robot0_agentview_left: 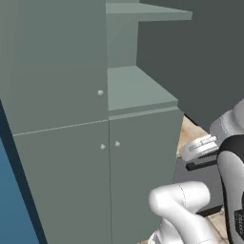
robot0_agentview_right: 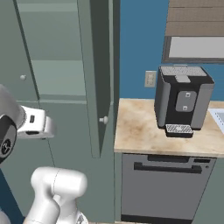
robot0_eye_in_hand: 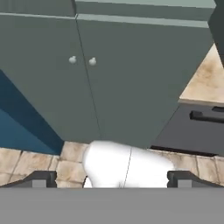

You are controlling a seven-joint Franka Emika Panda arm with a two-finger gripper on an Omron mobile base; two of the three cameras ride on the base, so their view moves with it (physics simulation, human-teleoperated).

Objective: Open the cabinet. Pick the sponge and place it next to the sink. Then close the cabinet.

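Observation:
The tall grey-green cabinet (robot0_agentview_left: 62,71) has its upper right door (robot0_agentview_right: 98,78) swung wide open, seen edge-on with its pale knob (robot0_agentview_right: 103,119). Bare shelves (robot0_agentview_left: 136,90) show inside. The upper left door and both lower doors (robot0_eye_in_hand: 131,78) are shut, and the lower knobs (robot0_eye_in_hand: 92,61) sit side by side. My gripper (robot0_eye_in_hand: 111,179) is open with nothing between its fingertips (robot0_eye_in_hand: 41,178); it faces the lower doors from a distance. My hand (robot0_agentview_left: 198,147) hangs in front of the cabinet at lower-door height. The sponge is out of view. A pale corner of the sink (robot0_agentview_right: 218,116) shows at the far right.
A black coffee machine (robot0_agentview_right: 183,100) stands on the beige counter (robot0_agentview_right: 135,127) right of the cabinet. Below it is the dark dishwasher (robot0_agentview_right: 166,183) with a bar handle. The open door juts forward, left of the counter. The floor (robot0_eye_in_hand: 26,159) is tiled.

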